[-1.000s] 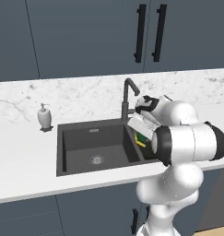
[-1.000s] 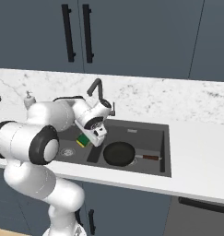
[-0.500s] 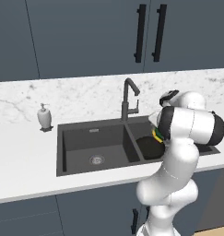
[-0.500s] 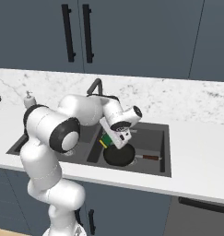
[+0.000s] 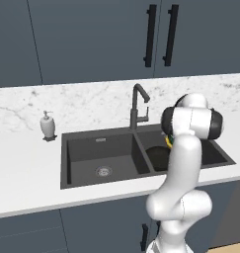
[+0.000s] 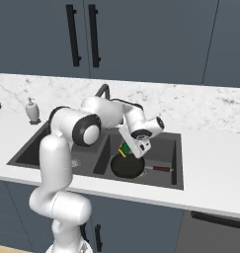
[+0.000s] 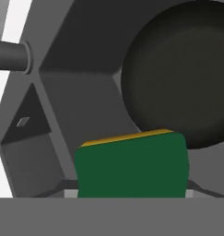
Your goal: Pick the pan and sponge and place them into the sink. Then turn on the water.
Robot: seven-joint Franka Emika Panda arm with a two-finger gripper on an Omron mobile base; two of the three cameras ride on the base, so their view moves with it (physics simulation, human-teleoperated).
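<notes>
Sponge held over the sink's right basin.
The gripper (image 6: pixel 127 150) has its jaws pinching the sponge (image 7: pixel 132 165) above the pan (image 6: pixel 127 166) in the sink (image 6: pixel 173 163).

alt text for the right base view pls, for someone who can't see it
A white robot arm holds the gripper, shut on a green and yellow sponge, over the right basin of a dark double sink. A black pan already lies in that basin, its reddish handle pointing right.
</notes>
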